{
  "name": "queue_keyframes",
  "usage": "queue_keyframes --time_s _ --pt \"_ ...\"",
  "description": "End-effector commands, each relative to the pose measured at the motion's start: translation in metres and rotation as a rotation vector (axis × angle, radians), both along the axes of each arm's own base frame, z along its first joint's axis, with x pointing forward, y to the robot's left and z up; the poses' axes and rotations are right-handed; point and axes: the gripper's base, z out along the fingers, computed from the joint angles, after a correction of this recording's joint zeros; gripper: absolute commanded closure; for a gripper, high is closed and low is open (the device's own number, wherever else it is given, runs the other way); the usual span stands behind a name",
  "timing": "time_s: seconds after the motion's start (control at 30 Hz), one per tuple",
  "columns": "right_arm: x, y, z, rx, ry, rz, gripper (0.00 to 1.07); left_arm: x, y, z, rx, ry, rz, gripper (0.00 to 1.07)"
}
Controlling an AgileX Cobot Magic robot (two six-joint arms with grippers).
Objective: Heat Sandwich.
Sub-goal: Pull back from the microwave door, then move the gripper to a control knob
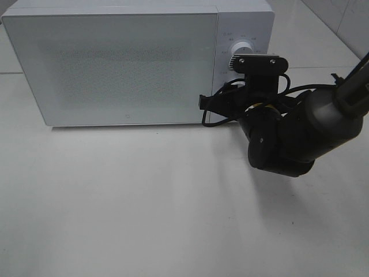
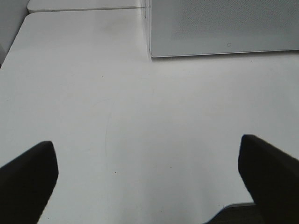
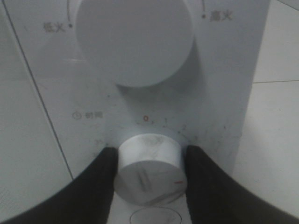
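Observation:
The sandwich is out of view in every frame. A white microwave [image 1: 127, 63] stands at the back of the table with its door closed. In the right wrist view my right gripper [image 3: 150, 158] has its two black fingers [image 3: 100, 172] pressed against both sides of the lower timer knob [image 3: 149, 177], below the larger power knob [image 3: 135, 39]. My right arm [image 1: 288, 133] reaches in to the control panel from the right. Over bare table, my left gripper [image 2: 149, 179] is open with nothing between its fingers, and the microwave's lower corner [image 2: 219, 28] lies ahead of it.
The white table [image 1: 144, 202] stretches in front of the microwave. A second tabletop edge [image 2: 84, 5] shows beyond the seam in the left wrist view. Black cables [image 1: 216, 101] hang by the right wrist near the microwave's front corner.

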Motion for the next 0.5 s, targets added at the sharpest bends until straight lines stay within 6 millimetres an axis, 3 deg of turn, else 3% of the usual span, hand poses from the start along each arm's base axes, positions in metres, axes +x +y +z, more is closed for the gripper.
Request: queue_keyframes --time_s 0.03,0.23,0.37,0.5 --pt "0.0027 0.0004 0.0074 0.017 -0.059 -0.007 0.89 -0.0031 -0.0006 0.0005 -0.003 -0.031 -0.004 0.09" --pt "0.003 0.0001 0.0087 0.069 -0.072 -0.022 0.92 -0.0031 -0.0006 0.0005 -0.003 -0.031 -0.004 0.09" --pt "0.0033 -0.0006 0.0108 0.171 -0.096 -0.049 1.0 -0.0031 -0.0006 0.0005 -0.003 -0.031 -0.004 0.09" --pt "0.0034 -0.0007 0.0113 0.233 -0.1 -0.062 0.99 -0.0031 -0.0006 0.0005 -0.003 -0.031 -0.004 0.09"
